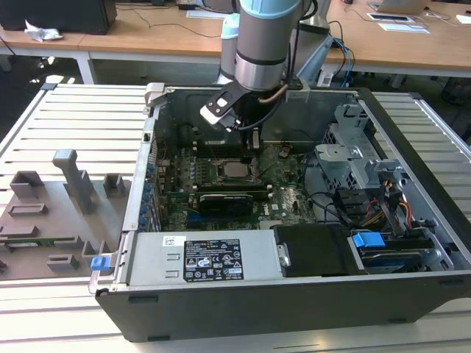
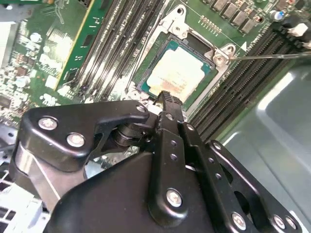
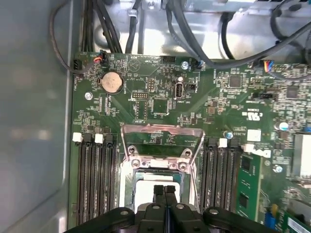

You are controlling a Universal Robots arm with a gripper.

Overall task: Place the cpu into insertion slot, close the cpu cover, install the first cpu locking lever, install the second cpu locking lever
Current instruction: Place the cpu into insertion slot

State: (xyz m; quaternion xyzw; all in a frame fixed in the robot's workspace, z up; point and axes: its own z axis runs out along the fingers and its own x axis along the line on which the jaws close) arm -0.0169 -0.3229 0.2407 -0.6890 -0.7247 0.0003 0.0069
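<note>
Likely light, stiff yet fragile and best held by its edges, the cpu lies in the slot, at the black card's 12 o'clock in the exterior view, with the gripper closed and empty just over it.

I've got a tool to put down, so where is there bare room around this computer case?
The slatted table is bare behind the grey fixture tray on the exterior view's left, and beside the case on the exterior view's right. Inside the case is crowded: the pincer is at the cpu, memory slots flank it, and cables cross the board's edge.
</note>
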